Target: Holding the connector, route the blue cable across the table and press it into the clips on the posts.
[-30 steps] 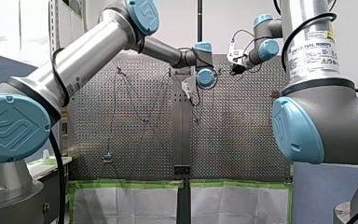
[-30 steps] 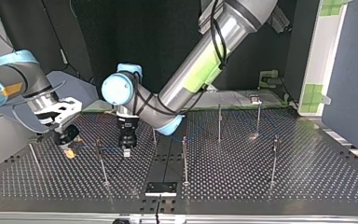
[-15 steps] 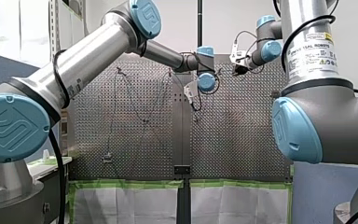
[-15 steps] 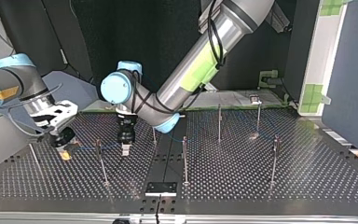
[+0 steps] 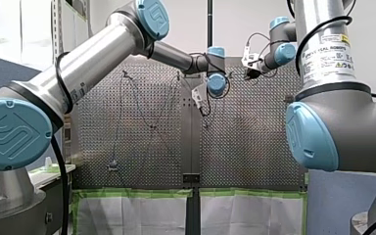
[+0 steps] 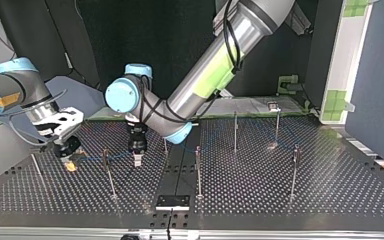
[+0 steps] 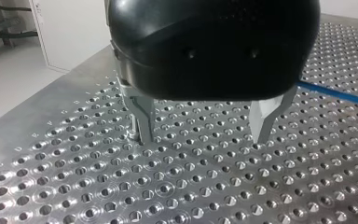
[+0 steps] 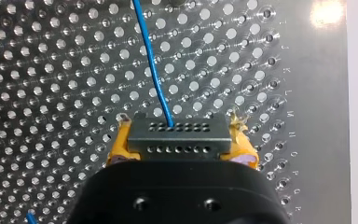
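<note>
- Since a second ago, my right gripper (image 6: 70, 165) has slid a little toward the top view's left edge. It has taken the end of the blue cable (image 6: 92, 159) with it. My left gripper (image 6: 137, 161) has barely shifted.
- At the top view's left, my right gripper hangs low over the perforated table (image 6: 330, 190). Its yellow pads (image 8: 119, 144) are clamped on the connector (image 8: 176, 138).
- In the right wrist view the connector is a grey block with two rows of small holes, lying crosswise between the pads. The cable leaves its far face and runs ahead over the table.
- Just right of that gripper in the top view, the cable crosses a thin post (image 6: 108, 172) near the post's top. Whether it sits in a clip there is too small to tell.
- Next to the right, my left gripper points straight down, close to the cable and just past that post.
- In the left wrist view its two metal fingers (image 7: 142, 116) stand wide apart with nothing between them, and their tips are near the table. The cable lies off to one side, running up to the base of the right-hand finger.
- Further right, a middle post (image 6: 198, 170) stands by the table's dark centre strip.
- Three more posts (image 6: 294, 170) stand well apart across the right half of the table.
- A small black plate (image 6: 172, 201) lies at the near edge, below the middle post.
</note>
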Robot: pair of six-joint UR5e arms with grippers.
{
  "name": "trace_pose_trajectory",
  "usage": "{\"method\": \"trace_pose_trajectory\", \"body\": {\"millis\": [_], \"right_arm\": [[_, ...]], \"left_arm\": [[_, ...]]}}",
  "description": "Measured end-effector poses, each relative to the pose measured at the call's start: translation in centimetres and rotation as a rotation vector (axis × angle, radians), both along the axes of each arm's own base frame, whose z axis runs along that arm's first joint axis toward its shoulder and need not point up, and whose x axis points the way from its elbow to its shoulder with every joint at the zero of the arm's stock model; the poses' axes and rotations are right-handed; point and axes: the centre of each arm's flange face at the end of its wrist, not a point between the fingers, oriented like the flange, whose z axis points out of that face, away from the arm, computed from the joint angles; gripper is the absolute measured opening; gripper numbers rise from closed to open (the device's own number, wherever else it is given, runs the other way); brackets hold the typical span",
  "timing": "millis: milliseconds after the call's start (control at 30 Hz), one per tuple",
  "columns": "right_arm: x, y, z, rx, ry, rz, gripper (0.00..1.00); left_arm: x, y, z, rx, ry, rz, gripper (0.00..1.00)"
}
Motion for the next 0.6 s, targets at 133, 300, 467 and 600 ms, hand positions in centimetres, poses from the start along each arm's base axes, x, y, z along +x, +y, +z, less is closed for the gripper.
{"method": "trace_pose_trajectory", "body": {"millis": [133,300,467,600], "right_arm": [[0.0,0.0,0.0,0.001,0.000,0.000,0.00],[0.0,0.0,-0.1,0.002,-0.001,0.002,0.00],[0.1,0.0,-0.1,0.002,-0.001,0.007,0.00],[0.2,0.1,-0.1,0.002,-0.001,0.011,0.00]], "left_arm": [[-0.7,0.2,0.9,-0.015,0.024,-0.005,1.00],[-1.6,0.4,1.2,0.002,0.056,-0.011,1.00],[-3.7,-0.3,2.7,-0.009,0.038,-0.070,1.00],[-5.1,-0.6,4.2,-0.033,0.008,-0.121,1.00]]}}
